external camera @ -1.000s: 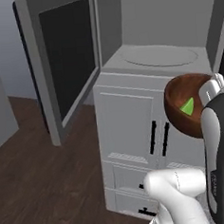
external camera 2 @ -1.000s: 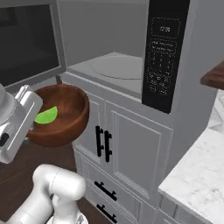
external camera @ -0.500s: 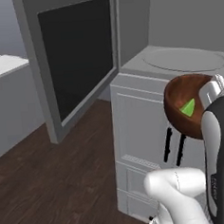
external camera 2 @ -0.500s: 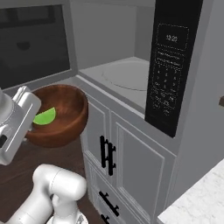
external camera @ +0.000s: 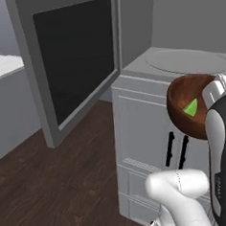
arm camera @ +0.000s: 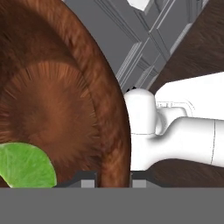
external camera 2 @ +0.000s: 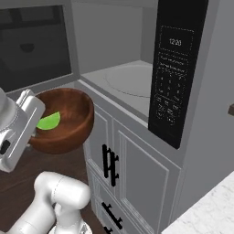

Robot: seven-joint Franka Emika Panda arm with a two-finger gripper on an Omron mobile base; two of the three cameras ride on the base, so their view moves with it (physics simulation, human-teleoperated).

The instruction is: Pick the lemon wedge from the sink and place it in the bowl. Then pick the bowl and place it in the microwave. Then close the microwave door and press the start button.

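My gripper point(arm camera: 113, 178) is shut on the near rim of the dark reddish-brown bowl point(arm camera: 52, 100), one fingertip inside and one outside. The bowl point(external camera: 183, 92) hangs tilted in the air in front of the cabinet, just below the open microwave point(external camera: 176, 33). The green lemon wedge point(external camera: 191, 108) lies inside the bowl point(external camera 2: 68, 121), close to the gripper point(external camera 2: 34, 125). The lemon wedge point(external camera 2: 49, 121) point(arm camera: 26, 166) rests against the bowl's inner wall. The microwave door point(external camera: 77, 60) stands swung open to the left. The pale turntable point(external camera 2: 130, 80) is bare. The sink is out of view.
The microwave's black control panel point(external camera 2: 176, 73) sits right of the cavity. Grey cabinet doors with black handles point(external camera 2: 109, 164) are below it. Dark wood floor point(external camera: 53, 187) spreads to the left, a grey counter point(external camera: 1, 66) stands far left, and a marble counter point(external camera 2: 205, 210) sits at the lower right.
The whole picture has shifted: the base has driven closer and the microwave and its door loom larger. The bowl with the wedge stays in my grip at the same place relative to the arm.
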